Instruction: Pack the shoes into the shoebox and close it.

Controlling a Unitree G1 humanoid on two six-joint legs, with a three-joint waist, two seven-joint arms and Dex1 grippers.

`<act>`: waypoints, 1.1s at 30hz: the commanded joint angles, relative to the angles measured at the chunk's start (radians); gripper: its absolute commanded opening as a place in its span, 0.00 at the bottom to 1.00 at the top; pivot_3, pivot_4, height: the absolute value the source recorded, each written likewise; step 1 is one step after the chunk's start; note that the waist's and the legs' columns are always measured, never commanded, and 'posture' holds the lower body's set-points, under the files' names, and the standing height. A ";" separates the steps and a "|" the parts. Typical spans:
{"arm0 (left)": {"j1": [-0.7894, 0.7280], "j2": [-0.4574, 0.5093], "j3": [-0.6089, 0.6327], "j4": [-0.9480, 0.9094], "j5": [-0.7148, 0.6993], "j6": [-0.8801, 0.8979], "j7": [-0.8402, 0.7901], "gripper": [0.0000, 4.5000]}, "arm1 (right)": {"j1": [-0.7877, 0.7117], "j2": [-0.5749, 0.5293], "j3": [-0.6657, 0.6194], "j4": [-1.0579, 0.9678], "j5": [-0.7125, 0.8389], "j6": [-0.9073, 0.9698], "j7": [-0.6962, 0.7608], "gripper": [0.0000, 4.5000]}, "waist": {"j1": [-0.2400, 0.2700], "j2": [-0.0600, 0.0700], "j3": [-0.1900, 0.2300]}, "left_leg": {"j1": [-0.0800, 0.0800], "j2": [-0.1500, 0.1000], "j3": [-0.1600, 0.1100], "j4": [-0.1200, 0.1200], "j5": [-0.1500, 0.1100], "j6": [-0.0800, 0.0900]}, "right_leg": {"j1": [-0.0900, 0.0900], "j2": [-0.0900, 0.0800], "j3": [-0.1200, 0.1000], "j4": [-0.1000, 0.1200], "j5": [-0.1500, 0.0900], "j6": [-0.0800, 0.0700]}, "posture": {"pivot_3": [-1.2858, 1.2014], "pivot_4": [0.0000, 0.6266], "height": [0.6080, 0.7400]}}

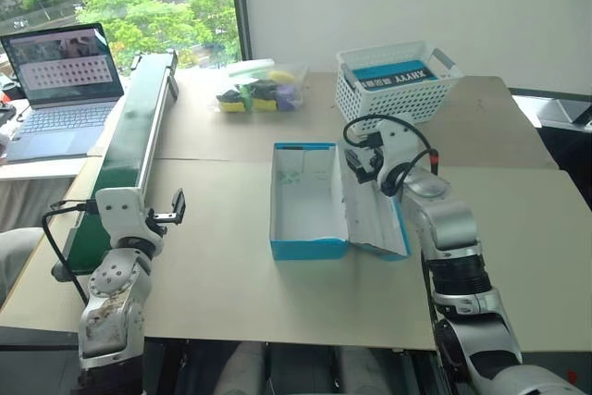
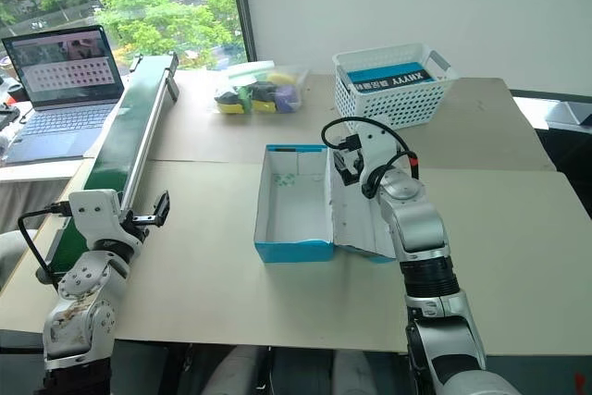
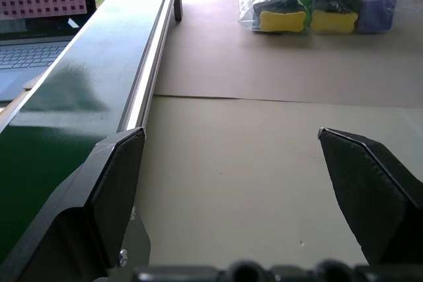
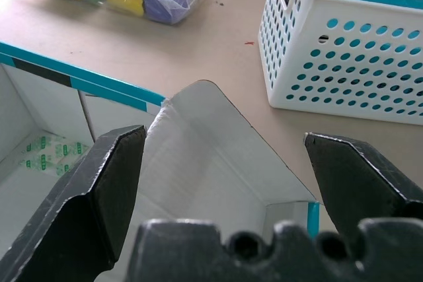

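The blue shoebox (image 1: 308,199) is seen open in the middle of the worktop (image 1: 231,275), with its lid slanting to the right. The right gripper (image 4: 218,183) is held over the lid, fingers spread wide and empty. The left gripper (image 3: 231,196) is held near a green rail (image 1: 139,127), fingers wide too.

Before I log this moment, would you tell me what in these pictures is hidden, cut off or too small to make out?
- Shoebox: the right arm covers part of its open lid in the eye views; the right wrist view's edge crops it.
- Laptop: screen content too small to read; cut by the picture's edge.
- Clear bag: its coloured contents are cut off by the right wrist view's edge.
- White basket: the blue item inside is mostly hidden by the walls.
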 commanded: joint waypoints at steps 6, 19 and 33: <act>-0.037 0.011 -0.028 -0.099 0.012 0.073 0.028 1.00 | -0.098 0.068 -0.072 0.040 0.040 -0.068 -0.020 1.00 | -0.001 0.000 0.000 | 0.000 0.001 0.000 0.000 0.000 0.000 | 0.000 0.001 0.000 0.000 0.001 -0.001 | 0.52 0.24 0.98; 0.124 0.079 0.295 -0.076 -0.124 0.121 -0.008 1.00 | -0.192 0.117 0.309 -0.157 0.306 0.081 0.512 1.00 | -0.025 -0.002 -0.001 | 0.003 0.011 0.000 -0.001 -0.001 -0.002 | 0.000 0.010 0.001 -0.001 0.002 -0.005 | 0.52 0.24 0.98; 0.160 0.181 0.316 -0.030 -0.179 0.150 -0.126 1.00 | -0.106 0.097 0.444 -0.152 0.143 -0.034 0.516 1.00 | -0.020 -0.005 -0.003 | 0.003 0.013 -0.001 -0.001 -0.002 -0.005 | -0.002 0.011 0.001 -0.001 0.003 -0.007 | 0.52 0.24 0.98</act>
